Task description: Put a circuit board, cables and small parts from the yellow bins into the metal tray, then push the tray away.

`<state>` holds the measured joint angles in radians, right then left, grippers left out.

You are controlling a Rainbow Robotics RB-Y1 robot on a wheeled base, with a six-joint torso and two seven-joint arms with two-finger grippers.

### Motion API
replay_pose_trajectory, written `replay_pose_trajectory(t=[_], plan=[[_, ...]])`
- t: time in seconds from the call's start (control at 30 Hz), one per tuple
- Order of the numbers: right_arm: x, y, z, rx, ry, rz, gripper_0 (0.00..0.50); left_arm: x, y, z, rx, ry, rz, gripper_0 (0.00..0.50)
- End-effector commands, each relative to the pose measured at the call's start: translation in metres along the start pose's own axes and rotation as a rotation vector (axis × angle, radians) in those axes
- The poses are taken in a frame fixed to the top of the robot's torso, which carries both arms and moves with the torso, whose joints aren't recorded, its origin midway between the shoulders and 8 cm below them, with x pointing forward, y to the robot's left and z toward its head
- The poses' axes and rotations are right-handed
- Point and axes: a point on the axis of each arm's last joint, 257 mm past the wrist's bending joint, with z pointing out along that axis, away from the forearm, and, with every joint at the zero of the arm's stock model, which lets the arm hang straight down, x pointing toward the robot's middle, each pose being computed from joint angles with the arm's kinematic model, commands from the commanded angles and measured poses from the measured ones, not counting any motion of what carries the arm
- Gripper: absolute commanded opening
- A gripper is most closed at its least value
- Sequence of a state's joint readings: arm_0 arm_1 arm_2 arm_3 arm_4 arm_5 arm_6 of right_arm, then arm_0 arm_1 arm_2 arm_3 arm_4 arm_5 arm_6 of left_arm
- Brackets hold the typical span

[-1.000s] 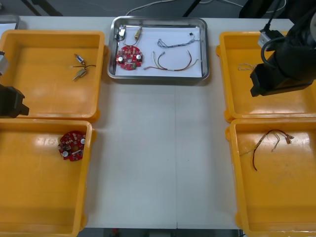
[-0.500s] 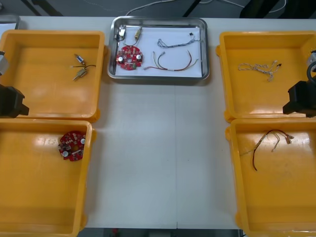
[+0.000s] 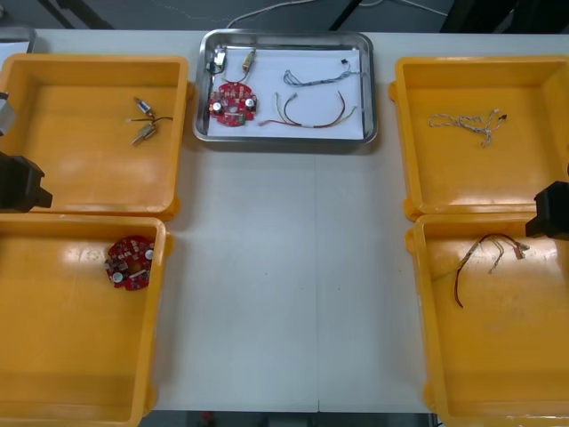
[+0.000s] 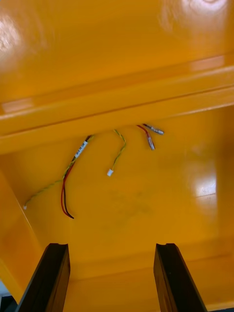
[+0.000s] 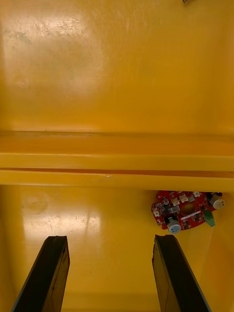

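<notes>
The metal tray sat at the table's twelve o'clock, white inside. It held a round red circuit board at its nine o'clock side, small metal parts at eleven, a blue and white cable at one and a red and yellow cable toward five.

My left gripper hung at the table's nine o'clock edge, over the wall between the left far bin and the left near bin. Its fingers were spread wide, nothing between them. A second circuit board lay in the near bin just past one fingertip. More small parts lay in the far bin.

My right gripper hung at three o'clock, fingers likewise spread and empty, above the right near bin. There a spare red and yellow cable lay ahead of them. A pale twisted cable rested in the right far bin.
</notes>
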<state>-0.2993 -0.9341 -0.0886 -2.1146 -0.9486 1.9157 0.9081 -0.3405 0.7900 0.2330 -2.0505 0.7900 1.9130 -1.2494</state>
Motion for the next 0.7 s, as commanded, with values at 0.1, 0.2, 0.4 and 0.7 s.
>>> replay_pose_trajectory(t=[0.1,0.2,0.4,0.7], plan=[[0.011,-0.015,-0.008,0.035,-0.042,-0.034,0.500,-0.015,0.005,-0.016,-0.011,-0.043,0.099,0.500],[0.015,-0.011,-0.010,0.029,-0.053,-0.047,0.500,-0.015,0.005,-0.016,-0.011,-0.043,0.099,0.500],[0.018,0.000,-0.012,0.001,-0.074,-0.060,0.500,-0.015,0.005,-0.016,-0.011,-0.043,0.099,0.500],[0.014,0.005,-0.017,0.009,-0.117,-0.091,0.500,-0.015,0.005,-0.016,-0.011,-0.043,0.099,0.500]])
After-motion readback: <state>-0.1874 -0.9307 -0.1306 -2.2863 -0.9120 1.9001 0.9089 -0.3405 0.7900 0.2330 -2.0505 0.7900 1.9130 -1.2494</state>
